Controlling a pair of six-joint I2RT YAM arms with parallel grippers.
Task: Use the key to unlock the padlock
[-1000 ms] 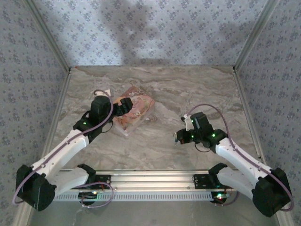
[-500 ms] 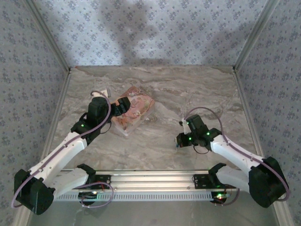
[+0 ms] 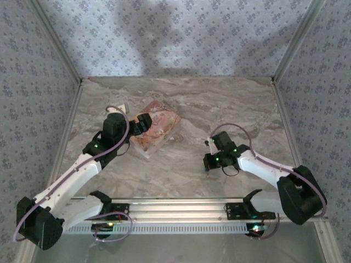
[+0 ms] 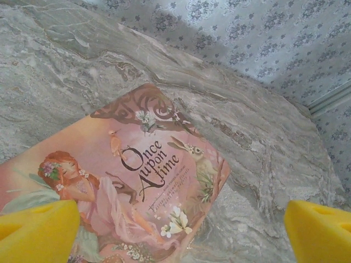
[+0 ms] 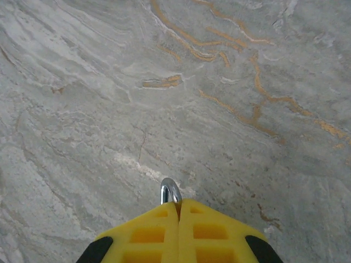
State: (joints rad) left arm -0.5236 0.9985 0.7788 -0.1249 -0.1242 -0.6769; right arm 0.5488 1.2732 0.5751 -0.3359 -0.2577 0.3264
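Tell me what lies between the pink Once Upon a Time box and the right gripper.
Nothing: the top view shows bare marble tabletop between the box and the right gripper, which is shut on the padlock.

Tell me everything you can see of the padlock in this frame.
The padlock shows as a small, shiny silvery metal loop poking out between the yellow fingers of the right gripper, which are pressed together on it. Its body is hidden behind them. The marble table lies beyond; contact cannot be told.

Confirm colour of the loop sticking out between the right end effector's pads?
Silvery metal; the loop shows best in the right wrist view.
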